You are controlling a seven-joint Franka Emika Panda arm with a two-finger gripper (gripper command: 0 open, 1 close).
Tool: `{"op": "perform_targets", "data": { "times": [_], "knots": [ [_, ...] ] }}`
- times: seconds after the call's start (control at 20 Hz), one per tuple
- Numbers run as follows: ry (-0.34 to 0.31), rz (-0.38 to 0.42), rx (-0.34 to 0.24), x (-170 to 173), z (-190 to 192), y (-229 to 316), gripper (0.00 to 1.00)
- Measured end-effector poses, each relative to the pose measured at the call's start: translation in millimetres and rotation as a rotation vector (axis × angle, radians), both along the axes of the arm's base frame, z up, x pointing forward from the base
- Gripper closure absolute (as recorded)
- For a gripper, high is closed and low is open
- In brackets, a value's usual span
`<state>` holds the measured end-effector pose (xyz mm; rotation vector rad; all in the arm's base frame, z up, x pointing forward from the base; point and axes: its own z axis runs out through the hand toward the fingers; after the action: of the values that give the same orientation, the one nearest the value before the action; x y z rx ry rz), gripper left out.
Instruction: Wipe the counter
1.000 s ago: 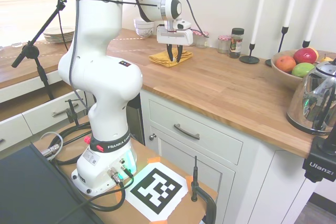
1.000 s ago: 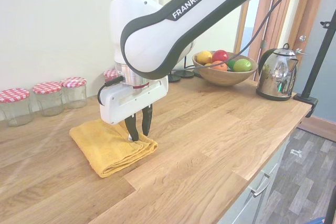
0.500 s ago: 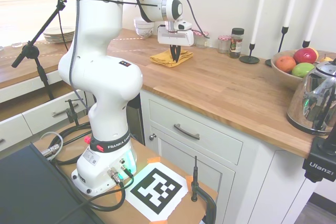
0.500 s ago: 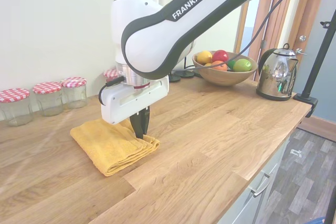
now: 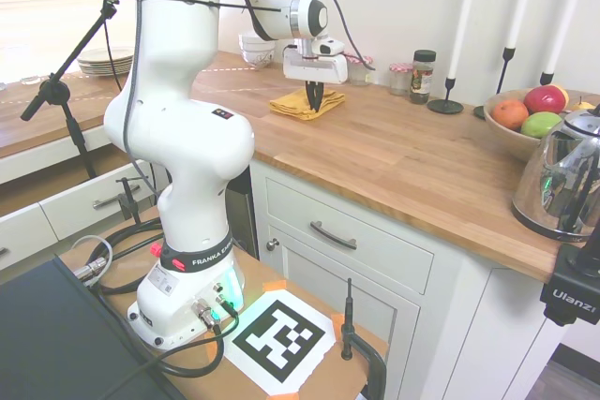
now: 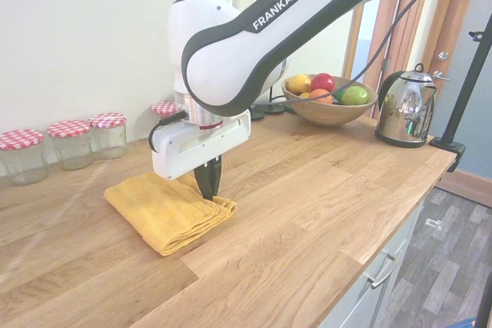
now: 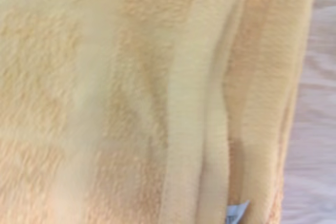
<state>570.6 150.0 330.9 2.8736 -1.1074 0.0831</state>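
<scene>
You are looking at the gripper (image 6: 208, 187) pointing straight down onto a folded yellow cloth (image 6: 165, 209), with its fingers (image 6: 204, 178) drawn together so that no gap is showing between them, and they are pinching the cloth's upper folds near its right-hand end. The cloth is lying flat on the desk (image 6: 307, 190), the long wooden butcher-block top, in the half nearer the wall than the front edge. In the first exterior view the same cloth (image 5: 293, 105) is sitting under the gripper (image 5: 313, 97), well back from the desk's (image 5: 394, 156) front edge and above the white cabinets (image 5: 375, 269).

Along the wall edge you are seeing jars with red-checked lids (image 6: 71, 142) standing in a row, just behind the cloth and apart from it. Farther along the desk a wooden fruit bowl (image 6: 329, 99) is holding fruit, and a shiny kettle (image 6: 407, 107) is standing beyond it towards the far end. Tall white candles in dark holders (image 5: 456, 39) are standing by the wall.

The wrist view is filling almost wholly with the cloth's (image 7: 131, 98) soft, blurred folds, with a strip of pale wood (image 7: 315, 129) showing along one side and a small white tag (image 7: 237, 212) peeking out at the fold edge.
</scene>
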Motion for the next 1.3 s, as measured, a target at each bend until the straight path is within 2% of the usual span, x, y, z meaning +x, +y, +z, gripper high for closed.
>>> {"op": "perform_targets", "data": {
  "times": [0.35, 0.75, 1.3],
  "knots": [
    [-0.001, -0.069, 0.021, -1, 2, -92, 1.00],
    [-0.010, -0.139, 0.051, -31, -1, -227, 1.00],
    [-0.035, -0.191, 0.100, -76, -3, -383, 1.00]
  ]
}}
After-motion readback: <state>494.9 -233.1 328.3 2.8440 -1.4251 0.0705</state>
